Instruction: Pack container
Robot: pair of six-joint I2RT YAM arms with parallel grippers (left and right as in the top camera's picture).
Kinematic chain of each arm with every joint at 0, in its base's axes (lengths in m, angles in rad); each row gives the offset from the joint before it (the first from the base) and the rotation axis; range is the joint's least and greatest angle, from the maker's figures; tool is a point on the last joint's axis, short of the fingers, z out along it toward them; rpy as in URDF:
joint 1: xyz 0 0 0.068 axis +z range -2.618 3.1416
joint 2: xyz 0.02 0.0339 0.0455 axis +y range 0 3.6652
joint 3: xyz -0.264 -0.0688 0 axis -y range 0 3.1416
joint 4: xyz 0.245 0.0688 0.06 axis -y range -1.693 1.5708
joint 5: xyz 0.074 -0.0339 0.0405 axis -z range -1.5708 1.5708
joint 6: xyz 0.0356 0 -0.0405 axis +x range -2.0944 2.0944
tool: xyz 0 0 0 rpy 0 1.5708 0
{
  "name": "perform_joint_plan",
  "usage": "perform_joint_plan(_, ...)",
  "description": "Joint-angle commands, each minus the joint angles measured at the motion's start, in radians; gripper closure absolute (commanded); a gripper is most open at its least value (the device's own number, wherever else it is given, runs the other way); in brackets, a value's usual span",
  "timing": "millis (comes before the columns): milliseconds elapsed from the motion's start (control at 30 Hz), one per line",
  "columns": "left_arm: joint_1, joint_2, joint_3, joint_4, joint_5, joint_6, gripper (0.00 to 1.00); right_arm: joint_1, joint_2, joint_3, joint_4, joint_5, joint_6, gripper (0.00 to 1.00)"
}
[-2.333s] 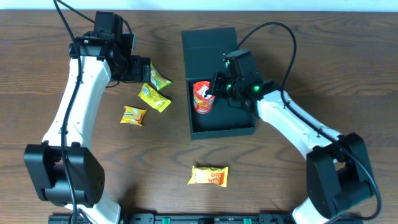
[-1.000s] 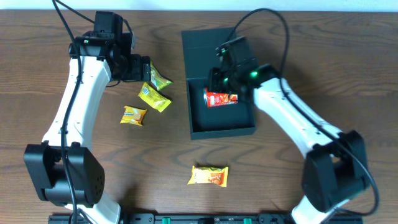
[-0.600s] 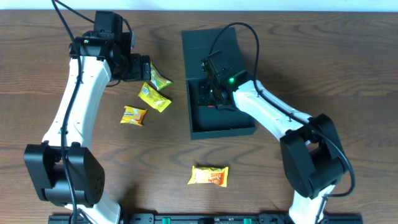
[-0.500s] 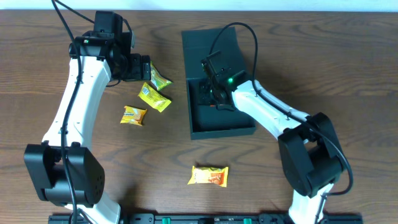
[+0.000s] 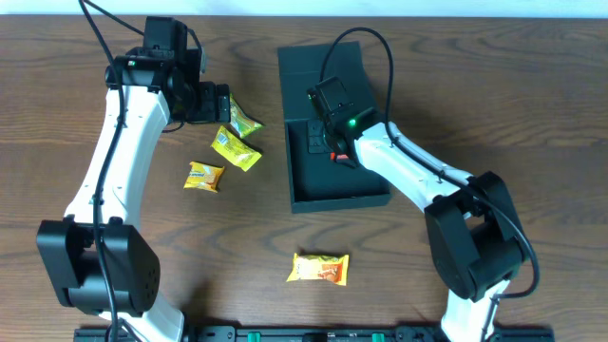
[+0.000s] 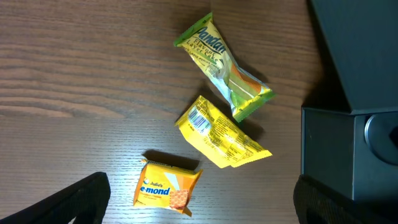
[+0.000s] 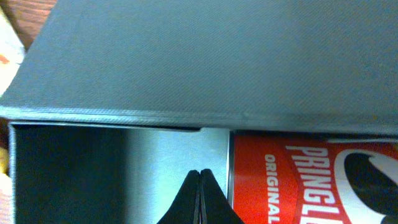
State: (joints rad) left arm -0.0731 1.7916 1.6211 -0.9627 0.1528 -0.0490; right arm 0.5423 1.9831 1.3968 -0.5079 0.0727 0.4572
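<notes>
Seen from overhead, the right arm [image 5: 408, 171] hides nearly all of the red can [image 5: 334, 156] inside the container [image 5: 313, 185]; only a sliver shows. In the right wrist view the can's label runs off the right and bottom edges.

- A robotics lab bench.
- A white-and-black left arm [image 5: 119, 161] and right arm [image 5: 418, 176] stand at a wooden table [image 5: 532, 95].
- A black rail [image 5: 313, 334] lines its near edge.

Just a dark brown wood-grain table [image 5: 38, 142], evenly lit, with a pale strip [image 5: 532, 6] past its far edge.
</notes>
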Motion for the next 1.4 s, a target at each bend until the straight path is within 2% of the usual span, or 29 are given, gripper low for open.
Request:
perform_joint_plan(0, 0.002, -0.003, 0.018, 0.000, -0.006, -0.003, 0.05, -0.006, 0.002, -0.004, -0.001, 0.055, -0.040, 0.99)
perform_joint_plan(167, 0.002, -0.003, 0.018, 0.000, -0.006, -0.004, 0.05, -0.006, -0.003, 0.021, 0.007, -0.022, -0.040, 0.98)
perform_joint_plan(333, 0.002, -0.003, 0.018, 0.000, -0.006, -0.004, 0.05, -0.008, -0.015, 0.142, -0.011, -0.075, -0.052, 0.99)
perform_joint_plan(500, 0.002, -0.003, 0.018, 0.000, -0.006, -0.003, 0.05, -0.027, -0.016, 0.342, -0.211, -0.088, -0.100, 0.98)
perform_joint_plan(600, 0.002, -0.003, 0.018, 0.000, -0.006, -0.003, 0.05, -0.051, -0.016, 0.421, -0.381, -0.022, -0.111, 0.98)
perform_joint_plan(733, 0.002, -0.003, 0.018, 0.000, -0.007, -0.003, 0.05, -0.087, -0.013, 0.430, -0.578, -0.090, -0.069, 0.99)
perform_joint_plan(800, 0.002, -0.003, 0.018, 0.000, -0.007, -0.003, 0.05, -0.090, -0.013, 0.406, -0.617, -0.092, -0.069, 0.98)
perform_joint_plan(967, 0.002, -0.003, 0.018, 0.005, -0.007, -0.003, 0.05, -0.090, -0.013, 0.321, -0.595, -0.070, -0.050, 0.98)
perform_joint_plan(1200, 0.002, -0.003, 0.018, 0.009, -0.007, -0.003, 0.05, -0.090, -0.013, 0.143, -0.473, -0.070, -0.035, 0.98)
perform_joint_plan(1367, 0.002, -0.003, 0.018, 0.015, -0.007, -0.003, 0.05, -0.090, -0.012, 0.096, -0.396, -0.058, -0.032, 0.99)
